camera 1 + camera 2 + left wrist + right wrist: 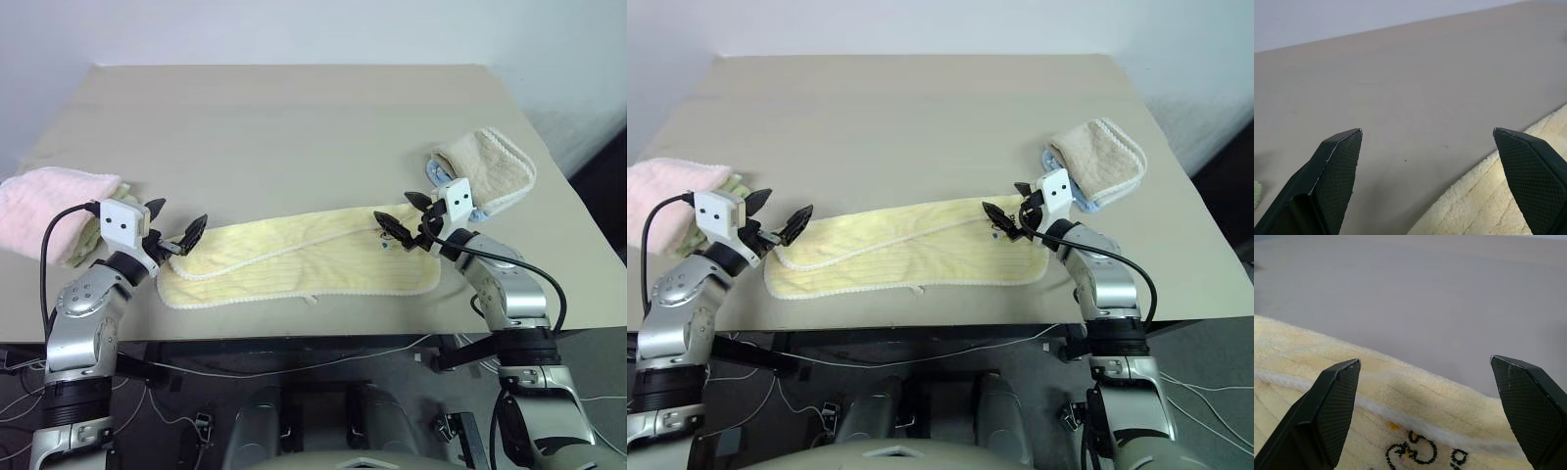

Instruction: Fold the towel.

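Observation:
The pale yellow towel (294, 259) lies flat along the table's near edge, folded once lengthwise, with a small dark printed mark near its right end (1418, 453). My left gripper (174, 227) hovers open over the towel's left end, nothing between its fingers (1337, 166). Over the right end my right gripper (404, 213) is open too, its fingers (1332, 406) spread above the stitched edge and the printed mark. Neither gripper holds the cloth.
A pink folded towel (49, 206) sits at the table's left edge, with a greenish cloth under it. A beige folded towel (490, 166) lies at the right, beside my right wrist. The tan table (294, 127) stretches away behind the towel; its front edge runs just below it.

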`<state>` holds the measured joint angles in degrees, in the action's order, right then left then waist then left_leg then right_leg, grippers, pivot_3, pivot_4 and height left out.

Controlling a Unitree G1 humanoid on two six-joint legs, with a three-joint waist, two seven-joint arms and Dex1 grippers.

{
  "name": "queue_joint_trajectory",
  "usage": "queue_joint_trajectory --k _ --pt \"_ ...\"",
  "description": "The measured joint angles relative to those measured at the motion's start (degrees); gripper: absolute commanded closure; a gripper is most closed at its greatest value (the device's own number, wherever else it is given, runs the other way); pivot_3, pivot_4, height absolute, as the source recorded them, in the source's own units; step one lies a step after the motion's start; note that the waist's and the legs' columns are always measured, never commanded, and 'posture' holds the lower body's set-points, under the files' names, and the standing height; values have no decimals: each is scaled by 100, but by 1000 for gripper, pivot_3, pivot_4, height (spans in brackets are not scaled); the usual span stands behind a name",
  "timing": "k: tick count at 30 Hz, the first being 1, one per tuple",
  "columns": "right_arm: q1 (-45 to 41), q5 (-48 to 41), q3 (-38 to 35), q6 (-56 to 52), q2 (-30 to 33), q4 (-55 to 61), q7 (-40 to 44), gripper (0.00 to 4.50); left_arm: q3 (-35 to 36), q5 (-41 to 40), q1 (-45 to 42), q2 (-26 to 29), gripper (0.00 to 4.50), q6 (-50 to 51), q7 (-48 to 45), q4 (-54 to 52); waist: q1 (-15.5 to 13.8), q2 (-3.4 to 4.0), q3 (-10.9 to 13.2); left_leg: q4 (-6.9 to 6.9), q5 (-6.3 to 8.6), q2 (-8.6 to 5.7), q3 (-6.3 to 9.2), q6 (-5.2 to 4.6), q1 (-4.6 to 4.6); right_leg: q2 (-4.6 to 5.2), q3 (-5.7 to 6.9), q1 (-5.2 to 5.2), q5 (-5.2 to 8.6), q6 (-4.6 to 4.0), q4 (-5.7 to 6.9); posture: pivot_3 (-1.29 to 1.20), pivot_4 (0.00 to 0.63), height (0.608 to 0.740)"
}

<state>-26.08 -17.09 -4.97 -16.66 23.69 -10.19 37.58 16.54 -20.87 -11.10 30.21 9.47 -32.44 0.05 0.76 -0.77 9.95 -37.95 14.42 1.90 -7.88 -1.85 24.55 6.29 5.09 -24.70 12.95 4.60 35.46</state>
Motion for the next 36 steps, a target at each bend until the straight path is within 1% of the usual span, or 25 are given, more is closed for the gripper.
queue_joint_trajectory --k 4,8,15,17,23,27,32,36 --pt "0 3 -3 8 14 -1 -3 37 -36 -86 -70 -96 0 -14 -133 -2 7 0 0 0 0 0 -1 0 0 -1 0 0 0 0 0 0 150 740" --pt "-2 11 -5 37 16 -4 -46 37 -127 -89 -70 -78 0 -26 -360 47 5 0 0 0 0 0 -1 0 0 -1 0 0 0 0 0 0 150 740" --pt "0 16 -2 85 -9 -25 -82 37 -170 -87 -69 274 0 -38 -801 154 8 0 0 0 0 0 -1 0 0 -1 0 0 0 0 0 0 150 740" --pt "23 15 -3 84 -14 -4 -123 37 -198 2 -61 418 0 -154 -948 262 5 0 0 0 0 0 0 0 0 -1 0 0 0 0 0 0 150 740" --pt "303 14 -3 83 -35 106 -240 37 -246 546 -59 1371 0 -951 -1592 888 13 2 1 2 1 1 -2 2 1 1 -1 -7 1 -2 0 0 150 740" --pt "326 13 -2 87 -119 118 -325 37 -217 448 -34 1968 0 -1485 -2605 1238 24 4 2 5 2 1 -3 4 3 6 -1 -14 2 -3 1 0 150 740" --pt "380 18 33 128 -277 118 -373 37 -264 295 -42 2369 0 -1906 -3695 1460 23 6 3 7 4 0 -4 6 5 11 -2 -18 2 -4 1 0 150 740" --pt "404 20 32 204 -371 118 -434 37 -540 544 -143 2581 0 -2529 -4202 1817 23 6 4 8 3 -1 -5 4 6 10 -1 -18 2 -4 1 0 150 740"
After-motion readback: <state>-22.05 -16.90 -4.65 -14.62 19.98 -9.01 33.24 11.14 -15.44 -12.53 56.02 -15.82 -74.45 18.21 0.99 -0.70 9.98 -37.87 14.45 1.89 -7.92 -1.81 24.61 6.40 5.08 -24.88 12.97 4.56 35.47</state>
